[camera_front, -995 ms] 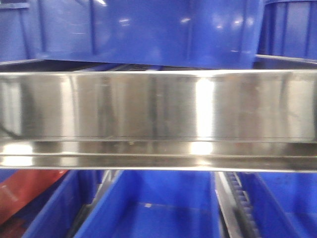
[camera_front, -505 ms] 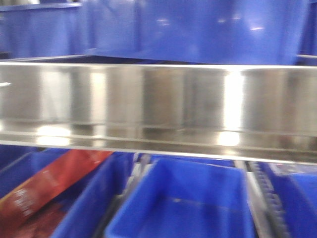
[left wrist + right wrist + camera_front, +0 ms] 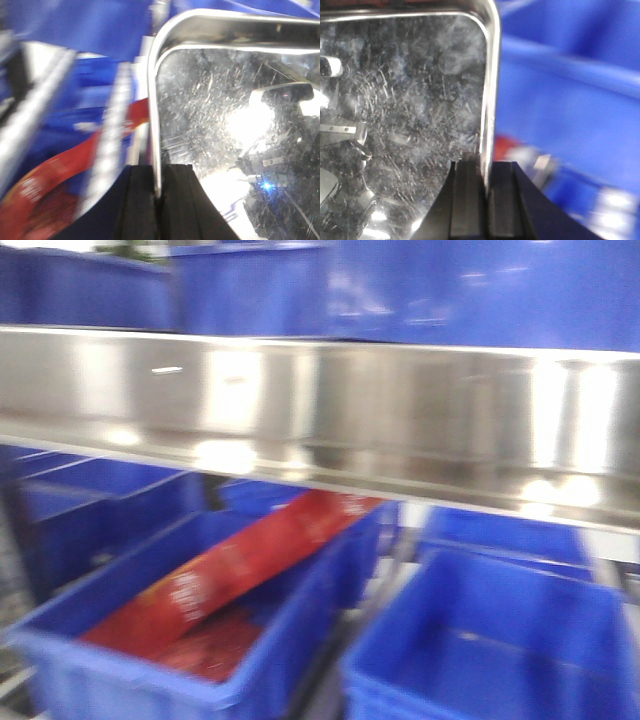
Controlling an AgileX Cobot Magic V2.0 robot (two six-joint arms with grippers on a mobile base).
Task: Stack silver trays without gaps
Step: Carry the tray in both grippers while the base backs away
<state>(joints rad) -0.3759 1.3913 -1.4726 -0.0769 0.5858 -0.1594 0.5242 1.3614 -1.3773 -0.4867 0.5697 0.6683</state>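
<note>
The left gripper is pinched almost closed on the rim of the silver tray, whose scratched floor lies to its right. The right gripper clamps the opposite rim the same way.

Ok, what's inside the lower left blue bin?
A long red packet lies slanted inside the blue bin, more red material beneath it. They cover the bin's floor there; blur makes the packet's white print unreadable.

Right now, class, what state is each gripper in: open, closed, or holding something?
Left gripper: closed on the rim of the tray.
Right gripper: closed on the rim of the tray.
</note>
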